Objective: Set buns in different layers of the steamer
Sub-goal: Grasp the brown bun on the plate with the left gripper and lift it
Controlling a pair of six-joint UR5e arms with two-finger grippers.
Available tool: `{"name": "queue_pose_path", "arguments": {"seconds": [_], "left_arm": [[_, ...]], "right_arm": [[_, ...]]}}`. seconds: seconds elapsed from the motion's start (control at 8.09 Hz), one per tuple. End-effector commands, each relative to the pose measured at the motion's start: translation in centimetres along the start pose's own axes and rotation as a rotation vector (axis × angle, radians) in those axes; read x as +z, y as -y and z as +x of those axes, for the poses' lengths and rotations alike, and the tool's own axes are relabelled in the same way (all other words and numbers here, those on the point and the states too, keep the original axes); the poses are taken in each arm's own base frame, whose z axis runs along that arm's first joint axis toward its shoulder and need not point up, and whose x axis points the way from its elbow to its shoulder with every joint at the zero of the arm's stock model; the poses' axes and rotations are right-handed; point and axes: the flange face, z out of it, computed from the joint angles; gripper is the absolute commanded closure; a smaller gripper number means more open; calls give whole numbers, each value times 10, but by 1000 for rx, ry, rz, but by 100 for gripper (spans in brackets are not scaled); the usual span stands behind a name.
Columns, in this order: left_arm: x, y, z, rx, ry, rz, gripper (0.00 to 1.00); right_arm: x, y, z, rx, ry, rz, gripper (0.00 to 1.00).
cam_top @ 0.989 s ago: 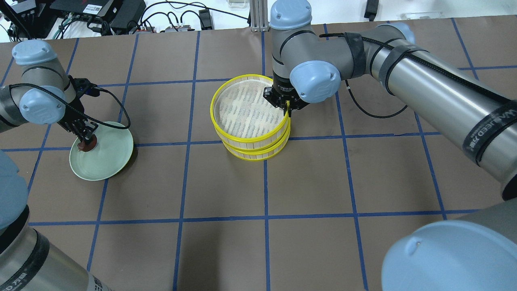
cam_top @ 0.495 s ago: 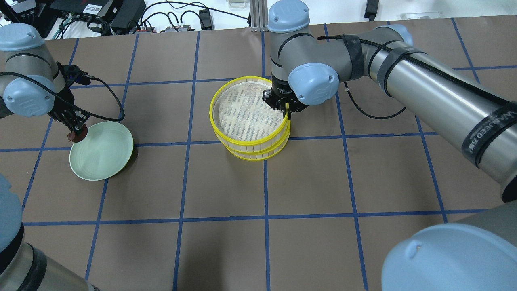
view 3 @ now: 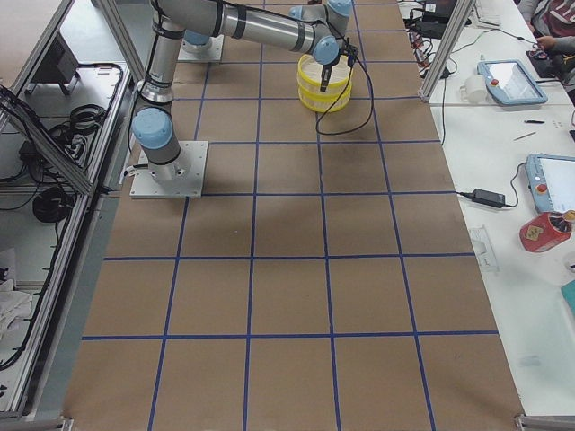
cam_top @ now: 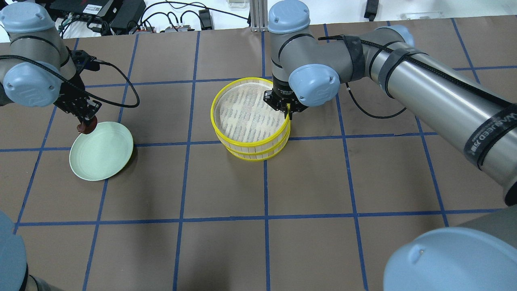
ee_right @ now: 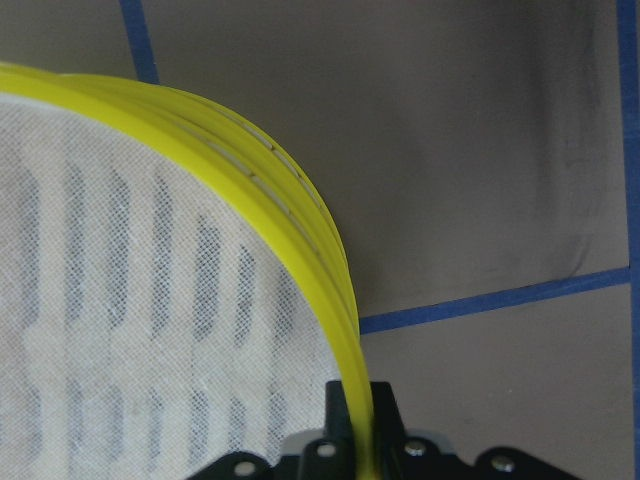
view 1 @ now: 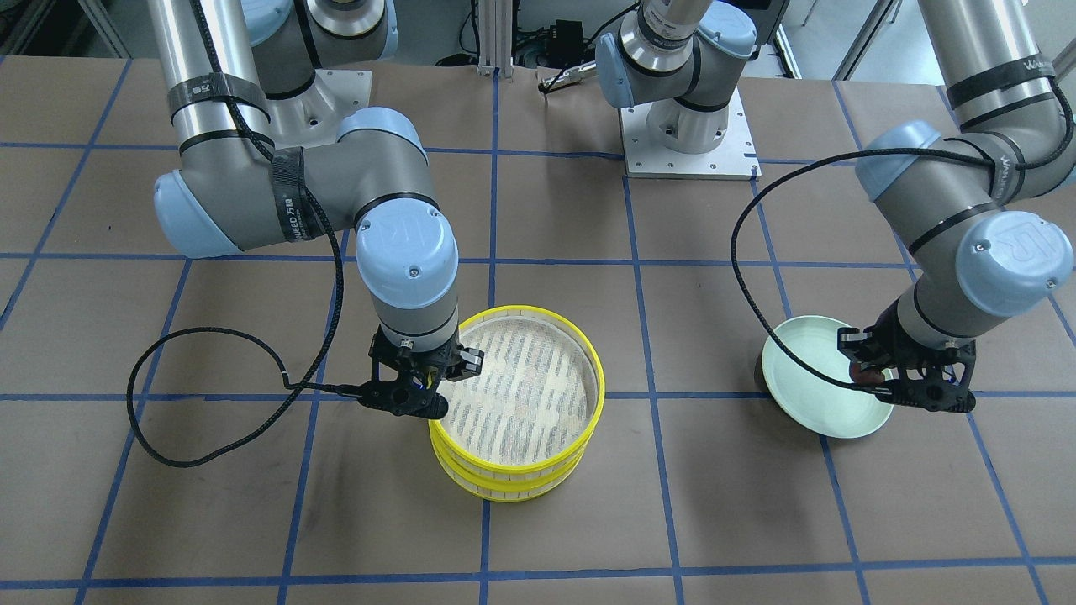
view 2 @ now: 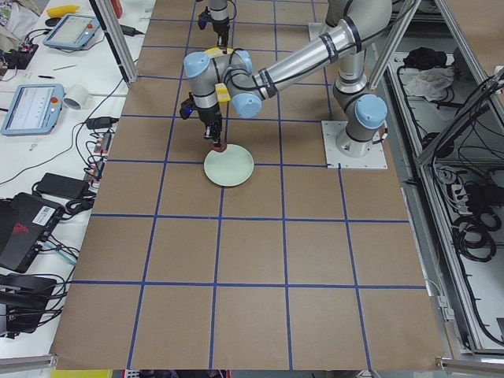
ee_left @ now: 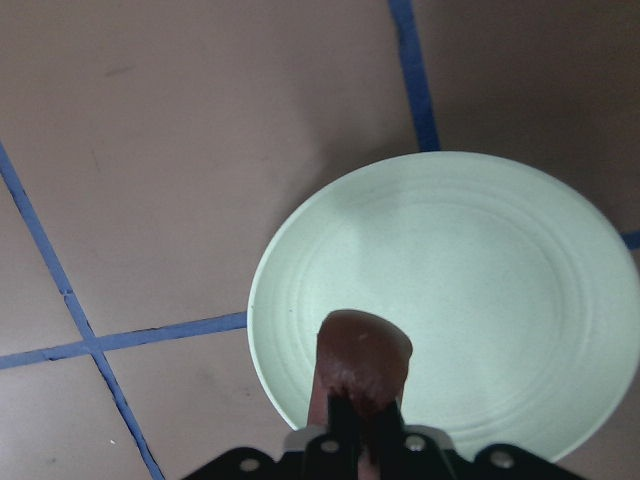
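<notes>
My left gripper (cam_top: 86, 122) is shut on the dark reddish-brown bun (cam_top: 86, 128) and holds it above the far edge of the pale green plate (cam_top: 103, 155). The left wrist view shows the bun (ee_left: 362, 360) between the fingers, over the plate (ee_left: 480, 260). My right gripper (cam_top: 288, 113) is shut on the yellow rim of the top steamer layer (cam_top: 246, 113), which is over the lower layer (cam_top: 254, 154) and slightly offset. The rim (ee_right: 300, 220) shows in the right wrist view. The top liner is bare. The creamy white bun is hidden.
Brown table cover with a blue tape grid. Each arm trails a black cable near its wrist (view 1: 160, 395). Electronics and cables lie beyond the far table edge (cam_top: 101, 16). The arm bases (view 1: 689, 134) stand on the robot's side.
My left gripper has lifted the brown bun off the plate and carried it up and toward the plate's far edge. The right gripper and the steamer layers have barely moved.
</notes>
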Motion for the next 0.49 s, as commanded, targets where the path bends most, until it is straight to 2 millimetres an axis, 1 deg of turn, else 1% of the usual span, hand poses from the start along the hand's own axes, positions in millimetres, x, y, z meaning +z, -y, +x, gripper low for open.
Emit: {"name": "queue_pose_path", "arguments": {"seconds": [0.0,0.12,0.25,0.37], "left_arm": [[-43,3,51,-72,-9,13,100],[-59,3,62,-105,-45,25,100],[-64,3,70,-133,-57,14,100],[-77,-1,90,-137,-66,24,100]], "right_arm": [[0,1,1,1,1,3,85],[-2,1,1,1,2,6,85],[-4,0,1,0,2,10,85],[-11,2,7,3,8,20,85]]}}
